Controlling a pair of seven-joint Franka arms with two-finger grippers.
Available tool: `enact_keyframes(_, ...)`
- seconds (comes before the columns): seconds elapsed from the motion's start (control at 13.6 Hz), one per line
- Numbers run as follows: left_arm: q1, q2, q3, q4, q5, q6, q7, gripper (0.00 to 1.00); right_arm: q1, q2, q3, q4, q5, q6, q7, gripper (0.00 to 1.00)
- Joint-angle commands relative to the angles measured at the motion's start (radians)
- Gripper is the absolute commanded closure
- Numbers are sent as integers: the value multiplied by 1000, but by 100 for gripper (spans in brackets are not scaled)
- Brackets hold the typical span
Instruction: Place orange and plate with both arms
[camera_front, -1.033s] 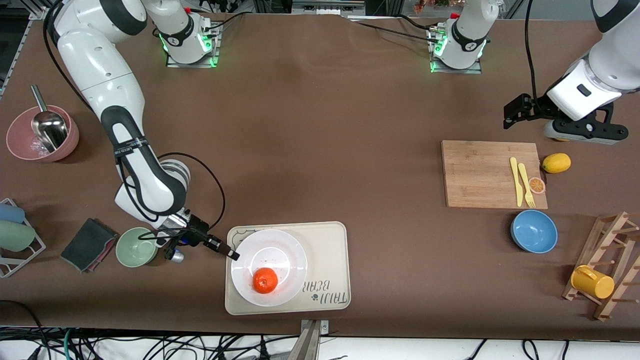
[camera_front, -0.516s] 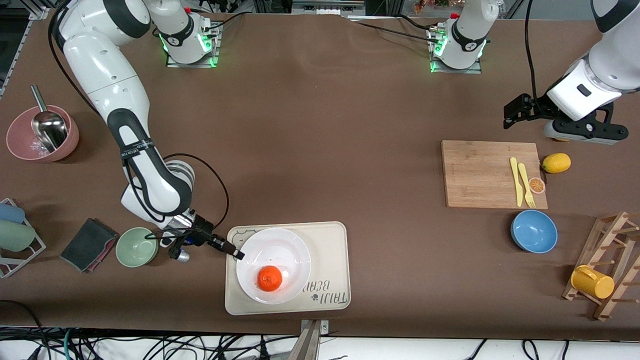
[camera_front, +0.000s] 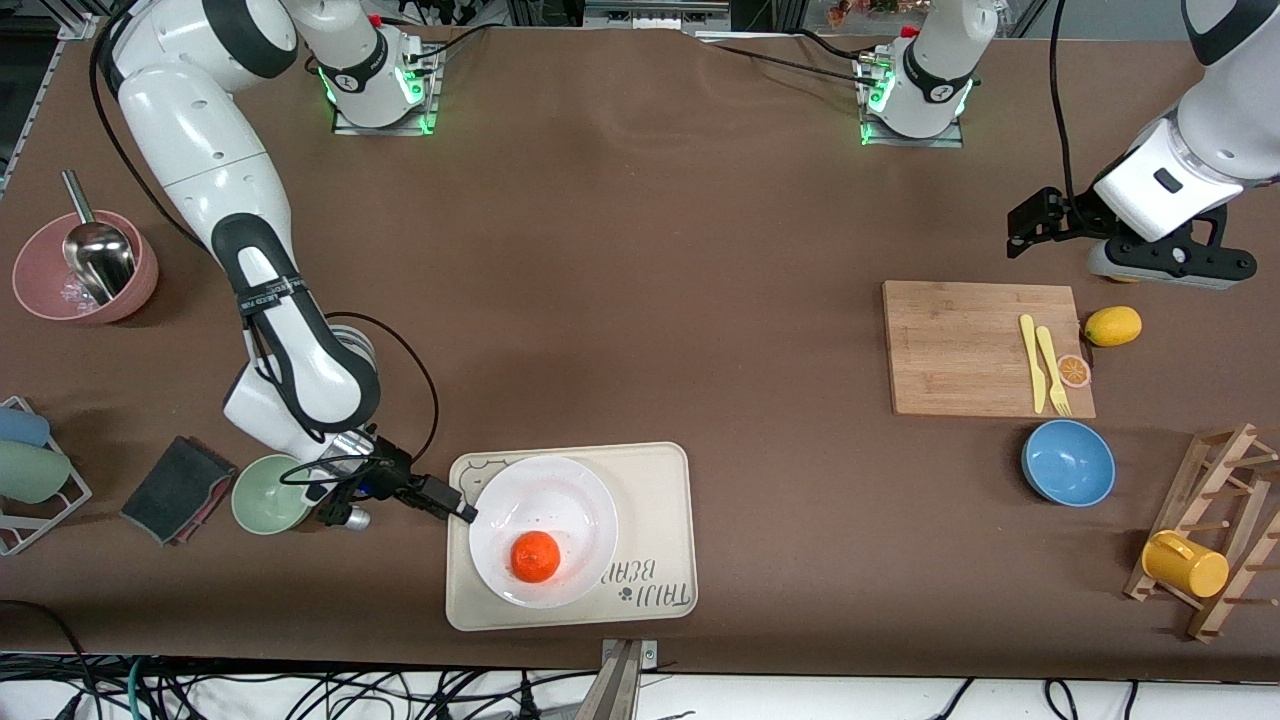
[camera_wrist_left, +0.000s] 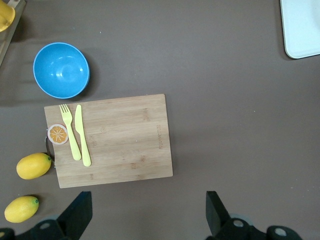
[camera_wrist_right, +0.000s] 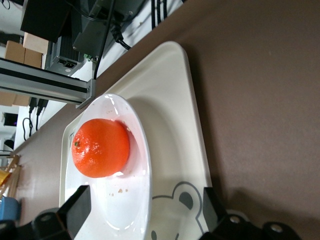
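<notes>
Front view first: plate (camera_front: 560, 500) lying flat on the bear-print tray (camera_front: 650, 480), near the camera edge of the table, with the orange (camera_front: 535, 556) sitting in it, a bit off-centre toward the camera. Right gripper (camera_front: 462, 511) down low at the plate's rim, on the side toward the right arm's end, close to the green bowl (camera_front: 268, 493). Fingers spread wide in the right wrist view, clamped on nothing. Either lining up to pinch the rim or done with it, hard to call. Left gripper (camera_wrist_left: 146, 217) waiting up over bare table by the cutting board (camera_front: 975, 345) and a lemon (camera_front: 1112, 325), fingers apart too, holding nothing.

To do this step well: keep the wrist level, move straight along the table, no prying under the lip, no nudging the plate sideways. Plenty there to tip it and send the fruit rolling. Mind the green bowl by the wrist as well.

On pointing: not much to report. Round plate, round fruit, so no real long axis on either. Plate facing up, rim level. Slightly squashed orange with a tiny dark speck near one edge in the right wrist view, maybe the stem end turned sideways, can't tell for sure.
</notes>
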Motion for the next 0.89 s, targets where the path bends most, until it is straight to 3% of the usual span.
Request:
enact_keyframes(0.0, 4, -26, -1, -24, 17, 11, 5, 0, -3, -73, 1, -50, -87, -6, -2, 0)
enact_keyframes(0.15, 4, -24, -1, -24, 17, 11, 5, 0, -3, -171, -2, -181, -229, -8, 1, 0)
enact_keyframes(0.44, 6, -26, 1, -24, 17, 10, 5, 0, -2, -378, -73, -409, -323, -100, -1, 0)
enact_keyframes(0.59, 6, -24, -1, -24, 17, 10, 5, 0, -2, -450, -129, -456, -371, -228, 4, 0)
enact_keyframes(0.81, 6, -24, -1, -24, 17, 10, 5, 0, 0, -518, -243, -428, -492, -497, 60, 0)
